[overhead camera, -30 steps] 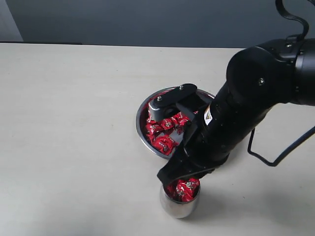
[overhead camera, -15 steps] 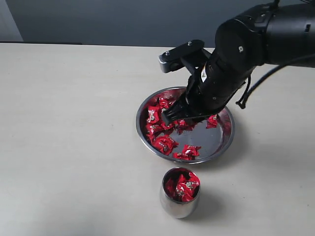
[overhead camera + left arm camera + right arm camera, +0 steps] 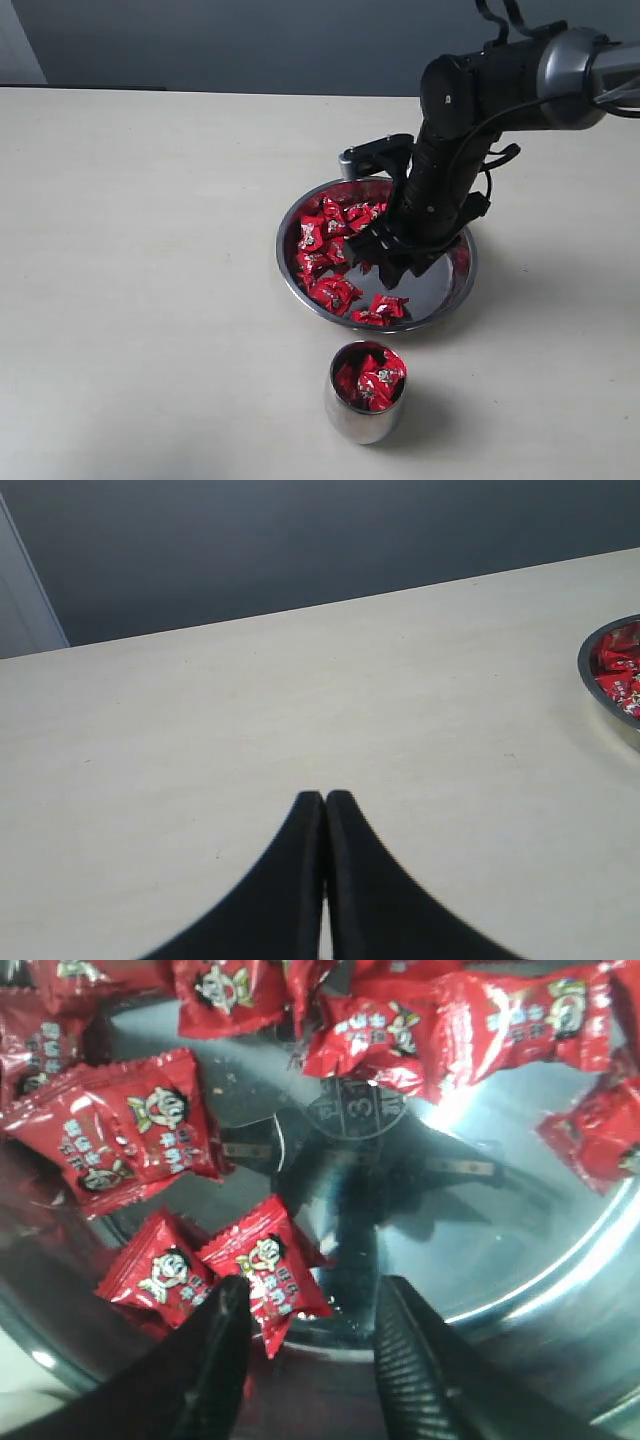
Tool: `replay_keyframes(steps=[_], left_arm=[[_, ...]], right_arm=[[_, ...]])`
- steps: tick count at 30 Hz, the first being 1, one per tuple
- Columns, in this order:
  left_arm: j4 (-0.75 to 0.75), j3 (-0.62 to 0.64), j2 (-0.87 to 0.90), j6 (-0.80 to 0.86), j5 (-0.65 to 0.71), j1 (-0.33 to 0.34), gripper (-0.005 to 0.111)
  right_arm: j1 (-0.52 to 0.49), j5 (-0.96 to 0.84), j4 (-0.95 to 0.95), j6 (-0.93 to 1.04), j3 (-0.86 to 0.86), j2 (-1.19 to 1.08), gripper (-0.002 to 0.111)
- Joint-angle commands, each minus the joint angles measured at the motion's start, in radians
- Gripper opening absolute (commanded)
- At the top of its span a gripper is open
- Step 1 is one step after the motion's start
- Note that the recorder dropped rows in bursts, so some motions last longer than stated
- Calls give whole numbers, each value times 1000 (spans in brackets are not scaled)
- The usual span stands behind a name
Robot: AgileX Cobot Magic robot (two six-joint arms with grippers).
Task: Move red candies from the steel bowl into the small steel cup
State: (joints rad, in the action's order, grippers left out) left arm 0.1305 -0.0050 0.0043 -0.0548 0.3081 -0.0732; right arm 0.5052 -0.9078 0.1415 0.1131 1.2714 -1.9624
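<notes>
— Since a second ago the right arm has left the small steel cup [image 3: 362, 420], swung over the steel bowl [image 3: 432, 288] and dropped into it. Where do the right fingers [image 3: 220, 1360] stand?

— Spread, tips low over the bowl's floor. Between them I see mostly bare steel and their own reflection. They pinch nothing.

— Anything close to them?

— Two red candies [image 3: 262, 1265] lie side by side next to one finger. The nearer one pokes a corner into the gap, right at that finger's inner side. Whether it touches, I cannot tell.

— And the rest of the candies?

— Most are heaped on the bowl's floor beyond the tips, with a few more strung along the far side of the gap. In the exterior view the heap [image 3: 325, 255] sits just beside the fingers, on the side away from the arm.

— The cup?

— Upright on the table [image 3: 150, 250], outside the bowl's rim, well apart from the right fingers. Red candies [image 3: 370, 378] fill it up to the mouth.

— The left fingers [image 3: 290, 880]?

— Pressed together, holding nothing, above bare table. The bowl's rim [image 3: 590, 675] shows well away from them, off to one side.
</notes>
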Motion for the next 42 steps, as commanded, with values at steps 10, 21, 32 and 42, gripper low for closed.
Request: replay_keyframes(steps=[10, 21, 32, 42], left_arm=[[2, 5, -4, -6, -7, 2, 0], [2, 5, -4, -6, -7, 2, 0], [2, 5, -4, -6, -7, 2, 0], [2, 5, -4, -6, -7, 2, 0]], right_arm=[[-5, -23, 39, 28, 10, -37, 41], [-5, -51, 48, 33, 10, -37, 41], [-5, -39, 52, 33, 10, -37, 41], [-5, 180, 44, 21, 10, -37, 41]])
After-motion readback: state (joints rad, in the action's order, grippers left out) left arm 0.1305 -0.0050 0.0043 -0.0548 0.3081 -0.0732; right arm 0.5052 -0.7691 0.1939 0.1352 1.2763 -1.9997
